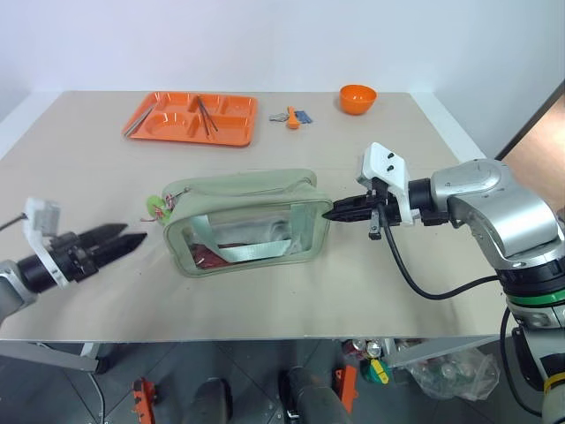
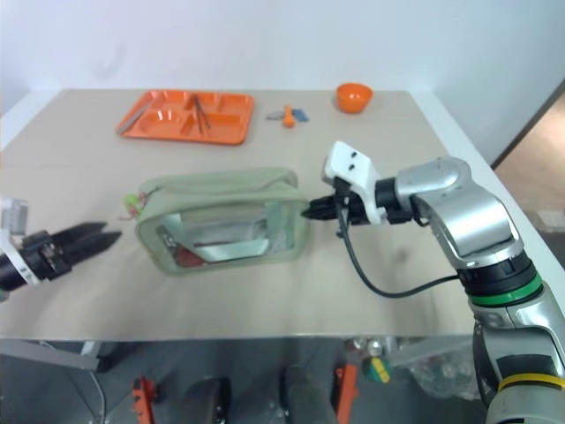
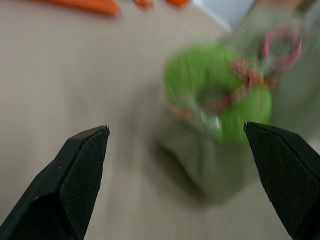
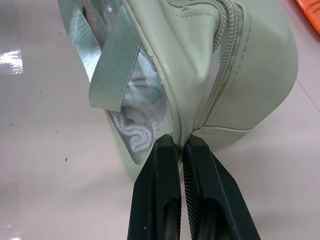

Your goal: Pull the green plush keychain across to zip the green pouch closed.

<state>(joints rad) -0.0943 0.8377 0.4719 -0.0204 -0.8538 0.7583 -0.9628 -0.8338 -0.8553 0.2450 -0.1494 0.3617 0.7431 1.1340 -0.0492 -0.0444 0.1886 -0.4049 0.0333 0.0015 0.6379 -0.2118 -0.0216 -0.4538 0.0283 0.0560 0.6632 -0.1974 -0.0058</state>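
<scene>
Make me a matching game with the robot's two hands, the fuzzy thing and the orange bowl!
Things:
1. left gripper
2. right gripper
3. fuzzy lime-green plush keychain
4. small round orange bowl

States or places:
a. far side of the beige table
b. shut, pinching the pale green fabric pouch end
c. open, holding nothing
d. at the pouch's left end

Pairs: 1-c, 2-b, 3-d, 4-a

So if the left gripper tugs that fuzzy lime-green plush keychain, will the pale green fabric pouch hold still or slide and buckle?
The pale green fabric pouch is soft-sided, so it would probably buckle rather than resist. It looks light and could slide on the smooth table. The right gripper, shut on the pouch's end seam, should anchor it. The fuzzy lime-green plush keychain likely squashes when pinched.
</scene>
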